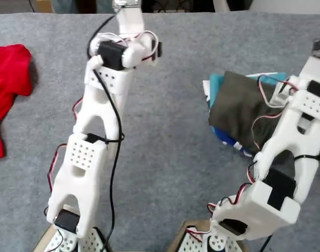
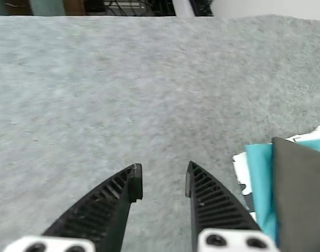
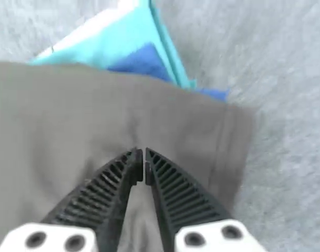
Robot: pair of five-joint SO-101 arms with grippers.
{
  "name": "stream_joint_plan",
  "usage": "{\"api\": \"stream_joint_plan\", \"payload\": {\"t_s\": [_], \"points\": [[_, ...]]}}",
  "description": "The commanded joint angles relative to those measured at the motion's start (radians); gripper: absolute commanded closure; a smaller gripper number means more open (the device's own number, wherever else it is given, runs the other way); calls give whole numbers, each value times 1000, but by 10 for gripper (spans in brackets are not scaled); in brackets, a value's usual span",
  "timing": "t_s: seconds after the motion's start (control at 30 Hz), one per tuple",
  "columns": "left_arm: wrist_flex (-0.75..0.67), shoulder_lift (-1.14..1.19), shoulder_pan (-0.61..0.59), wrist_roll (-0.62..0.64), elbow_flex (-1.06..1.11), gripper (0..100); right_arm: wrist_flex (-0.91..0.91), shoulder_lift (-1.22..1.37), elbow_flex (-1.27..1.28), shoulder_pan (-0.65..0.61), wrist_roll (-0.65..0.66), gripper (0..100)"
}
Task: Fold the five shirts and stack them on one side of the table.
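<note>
Red shirt [image 1: 7,79] lay crumpled at table [image 1: 175,136] left edge, well left of left gripper [image 2: 162,184], jaws open over bare surface. Right gripper [image 3: 140,160] closed, over folded stack [image 1: 236,102] at right. Left arm nearer.

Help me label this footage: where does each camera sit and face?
High view: fixed above, looking down on the grey felt table; white left arm and right arm, red crumpled shirt, folded stack topped by an olive-grey shirt.
Left wrist view: on the left arm, facing across the table past its open black end effector.
Right wrist view: on the right arm, facing down onto that shirt, end effector shut.
Shared: all show the stack.
</note>
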Motion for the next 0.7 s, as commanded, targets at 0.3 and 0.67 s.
{"api": "stream_joint_plan", "payload": {"t_s": [0.3, 0.67], "points": [[71, -158, -323, -124, -42, 841, -106, 278, -87, 78, -3, 977], [71, -229, -816, -250, -41, 838, 49, 127, -219, 51, -3, 977]]}}
